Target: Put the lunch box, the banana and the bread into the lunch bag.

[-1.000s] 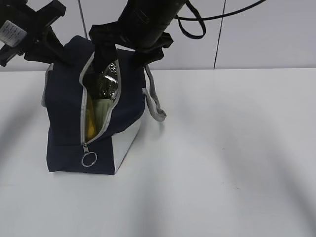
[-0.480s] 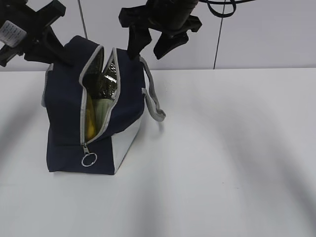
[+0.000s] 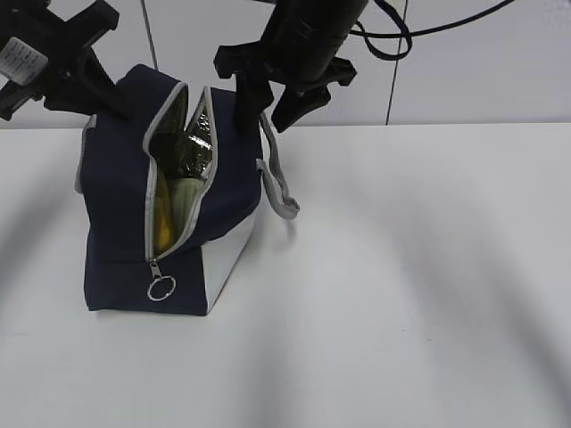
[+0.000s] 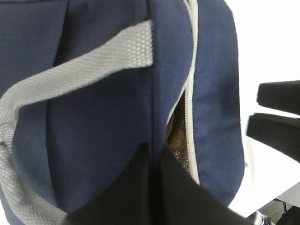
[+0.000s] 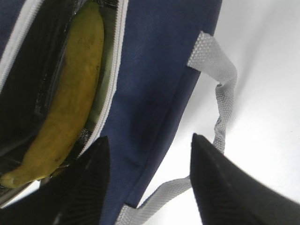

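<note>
Navy Fabric Bag, Nearly Packed

Navy-blue fabric lunch bag (image 3: 125, 205) with silver foil lining, upright on white table (image 3: 401, 285), zipper agape — long yellow banana (image 5: 70, 98) and pale-green lidded lunch box (image 3: 183, 201) inside. Bread unclear. Left gripper (image 4: 152, 161) pinched shut on bag's top fabric; right gripper (image 5: 147, 180) part open, closing on bag's top right edge. Soft, floppy cloth — best held by stiff zipper edge or grey handle (image 3: 277, 183)

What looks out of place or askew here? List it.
Nothing is spilled or damaged. The lunch bag stands upright, unzipped, with the banana inside. One oddity: the left gripper pinches the bag's top fabric, puckering it. The right gripper is closing on the bag's top right edge.
</note>
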You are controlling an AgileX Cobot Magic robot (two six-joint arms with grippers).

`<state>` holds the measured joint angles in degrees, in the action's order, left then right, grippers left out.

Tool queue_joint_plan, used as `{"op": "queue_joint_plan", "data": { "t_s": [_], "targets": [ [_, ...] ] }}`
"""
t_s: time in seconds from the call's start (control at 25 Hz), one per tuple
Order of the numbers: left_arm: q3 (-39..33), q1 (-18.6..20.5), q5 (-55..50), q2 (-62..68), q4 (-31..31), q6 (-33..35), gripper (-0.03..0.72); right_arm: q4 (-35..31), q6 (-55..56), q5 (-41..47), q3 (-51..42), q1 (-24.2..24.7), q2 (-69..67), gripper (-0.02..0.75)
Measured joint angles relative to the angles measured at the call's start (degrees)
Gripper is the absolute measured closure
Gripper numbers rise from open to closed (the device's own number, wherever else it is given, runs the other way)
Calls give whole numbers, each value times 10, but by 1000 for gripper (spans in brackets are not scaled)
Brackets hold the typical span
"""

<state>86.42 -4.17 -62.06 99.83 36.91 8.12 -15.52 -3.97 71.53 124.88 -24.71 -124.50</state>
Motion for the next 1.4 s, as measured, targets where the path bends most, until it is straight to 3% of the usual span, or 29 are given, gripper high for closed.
{"op": "queue_joint_plan", "data": {
  "t_s": [0.28, 0.36, 0.52, 0.6, 0.76, 1.04, 1.4],
  "targets": [
    [0, 0, 0, 0, 0, 4, 691, -23, -3, -10, 0, 1, -29, 386],
    [0, 0, 0, 0, 0, 4, 691, -27, -6, -18, 0, 1, -33, 465],
    [0, 0, 0, 0, 0, 6, 691, -28, -12, -26, 0, 1, -33, 693],
    [0, 0, 0, 0, 0, 6, 691, -28, -25, -26, 0, 1, -33, 734],
    [0, 0, -1, 0, 16, 29, 691, -22, -42, -9, 9, 1, -31, 743],
    [0, 0, 4, 1, 157, 93, 691, 36, -46, 8, 16, 1, 28, 745],
    [0, -39, 64, 8, 214, 109, 691, 43, -21, 14, 18, 58, 73, 746]
  ]
}}
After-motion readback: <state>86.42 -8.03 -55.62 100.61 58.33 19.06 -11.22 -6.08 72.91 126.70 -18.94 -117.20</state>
